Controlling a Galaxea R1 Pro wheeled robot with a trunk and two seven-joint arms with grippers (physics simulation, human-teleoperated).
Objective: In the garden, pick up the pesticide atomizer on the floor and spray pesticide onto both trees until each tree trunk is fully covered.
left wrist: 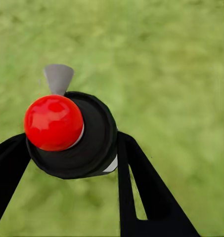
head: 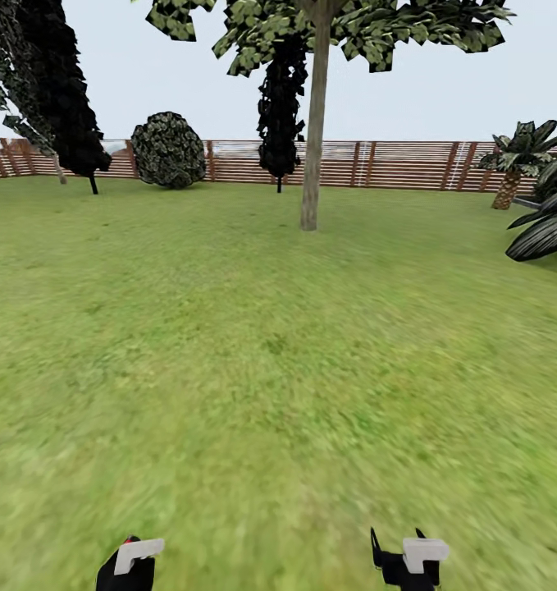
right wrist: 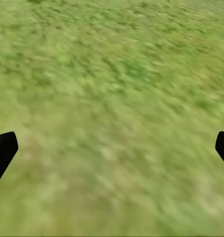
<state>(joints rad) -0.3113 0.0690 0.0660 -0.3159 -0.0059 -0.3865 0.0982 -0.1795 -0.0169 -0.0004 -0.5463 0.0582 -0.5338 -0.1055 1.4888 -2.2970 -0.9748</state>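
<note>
1. The garden lawn (head: pixel 270 345) stretches ahead to the brown slat fence (head: pixel 393 164). I see no paving, and the grass between me and the trees is open.
2. One tree (head: pixel 315 25) stands straight ahead, well apart from me. Its tree trunk (head: pixel 313 139) is plain grey-brown, with no white speckling that I can make out. In my judgement no spraying has been done on it.
3. A second dark tree (head: pixel 57 90) stands at far left by the fence; its trunk is too small to assess.
4. My left gripper (left wrist: pixel 72 148) is clenched around the pesticide atomizer (left wrist: pixel 72 133), a black round body with a red top (left wrist: pixel 53 122) and a grey nozzle (left wrist: pixel 58 78), held over grass. Pickup is done.
5. My right gripper (right wrist: pixel 112 148) is spread wide with nothing in it.
6. Remaining, as I judge it: approach and coat both trunks.
</note>
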